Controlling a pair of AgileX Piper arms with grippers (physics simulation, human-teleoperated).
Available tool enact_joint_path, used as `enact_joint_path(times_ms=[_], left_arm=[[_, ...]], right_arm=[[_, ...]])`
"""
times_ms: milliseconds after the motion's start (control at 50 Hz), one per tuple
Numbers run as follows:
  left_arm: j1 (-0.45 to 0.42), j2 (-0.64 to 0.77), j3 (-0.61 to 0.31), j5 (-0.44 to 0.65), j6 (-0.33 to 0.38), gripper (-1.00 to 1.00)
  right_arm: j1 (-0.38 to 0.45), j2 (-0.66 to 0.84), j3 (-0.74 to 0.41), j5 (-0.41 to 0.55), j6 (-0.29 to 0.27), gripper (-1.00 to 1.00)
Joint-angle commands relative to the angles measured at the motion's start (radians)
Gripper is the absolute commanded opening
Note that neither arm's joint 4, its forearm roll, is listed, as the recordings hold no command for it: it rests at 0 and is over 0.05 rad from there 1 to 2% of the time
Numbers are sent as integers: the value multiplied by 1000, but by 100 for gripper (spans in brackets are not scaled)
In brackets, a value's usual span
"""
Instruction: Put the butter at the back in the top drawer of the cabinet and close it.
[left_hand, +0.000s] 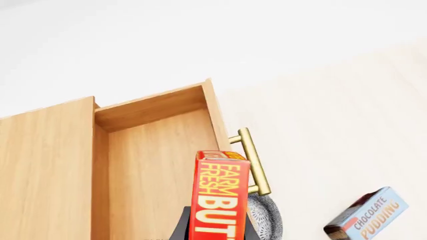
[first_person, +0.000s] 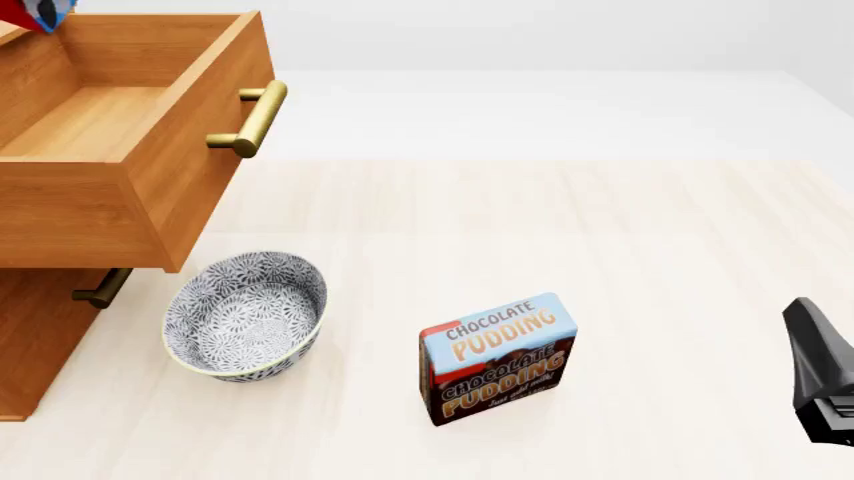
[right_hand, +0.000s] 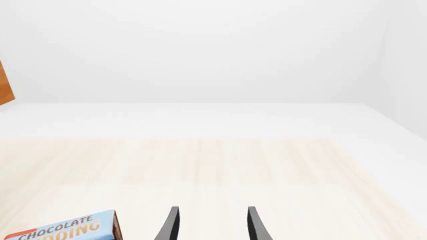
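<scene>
Above the open top drawer (left_hand: 160, 170), the left gripper (left_hand: 213, 232) is pinching the butter (left_hand: 219, 197) upright, likely for release inside. The right gripper's (right_hand: 210, 225) fingers are idling spread over the tabletop (first_person: 641, 240).

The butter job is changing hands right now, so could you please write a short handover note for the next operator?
Left gripper: shut on the butter, held above the open top drawer.
Right gripper: open, holding nothing, over the table to the right of the chocolate pudding box.
Patterned bowl sits on the table below the drawer front.
Done: drawer pulled out, butter picked up.
Left: lower the butter into the drawer, release, then push the drawer shut by its brass handle into the cabinet.
</scene>
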Motion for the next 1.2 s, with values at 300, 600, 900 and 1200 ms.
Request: enact_joint_path(times_ms=[300, 600, 900, 1200], left_arm=[[71, 11, 41, -35, 7, -100], [103, 18, 58, -43, 6, -100], [118, 38, 111, -74, -7, -100], [141, 45, 136, -93, -17, -100]], right_arm=[[0, 0, 0, 0, 0, 100], [0, 0, 0, 0, 0, 100], [0, 0, 0, 0, 0, 100], [0, 0, 0, 0, 0, 100]])
